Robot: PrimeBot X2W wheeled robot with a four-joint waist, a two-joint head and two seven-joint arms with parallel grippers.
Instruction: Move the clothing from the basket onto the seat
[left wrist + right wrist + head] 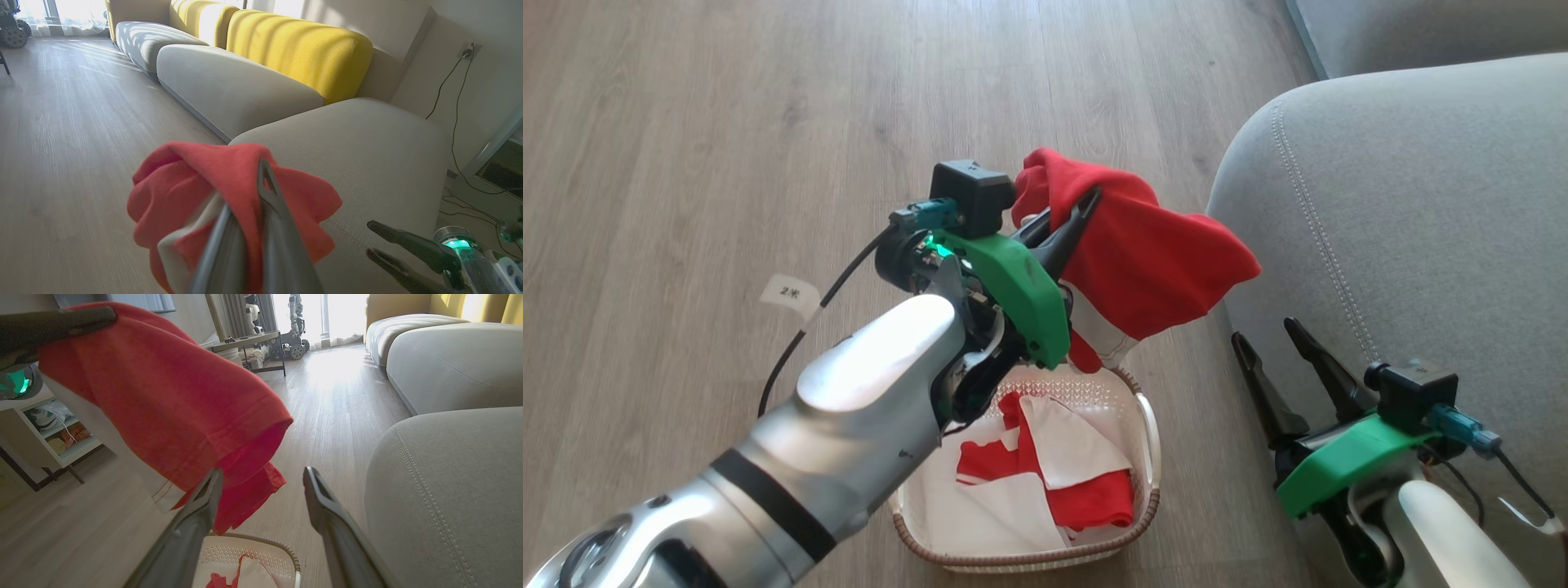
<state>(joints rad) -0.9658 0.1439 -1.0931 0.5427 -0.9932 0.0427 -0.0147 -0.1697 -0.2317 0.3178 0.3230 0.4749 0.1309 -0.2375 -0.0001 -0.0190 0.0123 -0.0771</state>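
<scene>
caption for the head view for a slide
Left gripper holds a red garment above the basket, beside the grey seat.

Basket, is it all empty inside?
No, the basket has red and white clothing lying in it.

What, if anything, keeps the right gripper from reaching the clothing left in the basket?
Likely nothing. The right gripper is open, empty, beside the basket; the clothing on its right side lies uncovered. The left arm overhangs only the left side.
</scene>
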